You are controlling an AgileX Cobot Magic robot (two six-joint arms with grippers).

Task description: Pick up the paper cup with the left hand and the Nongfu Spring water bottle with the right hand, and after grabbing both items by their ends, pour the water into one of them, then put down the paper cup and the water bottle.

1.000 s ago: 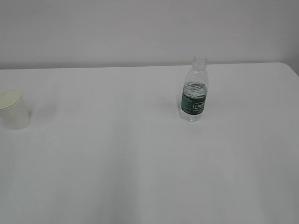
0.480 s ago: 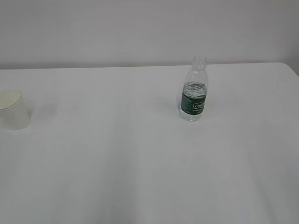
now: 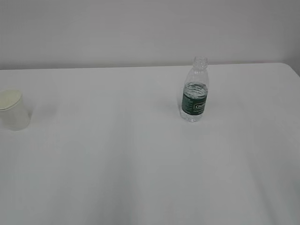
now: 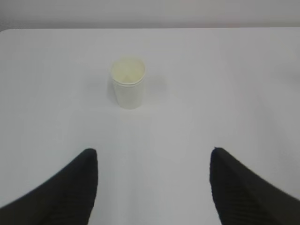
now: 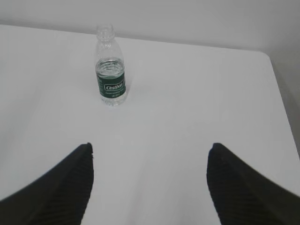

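Observation:
The paper cup stands upright at the table's far left; the left wrist view shows the paper cup well ahead of my left gripper, which is open and empty. The water bottle, capless, with a dark green label and water inside, stands upright right of centre. Seen from the right wrist, the bottle is far ahead and to the left of my right gripper, also open with nothing between its fingers. Neither arm shows in the exterior view.
The white table ends at a back edge against a pale wall; its rounded right corner shows in the right wrist view. Nothing else stands on it.

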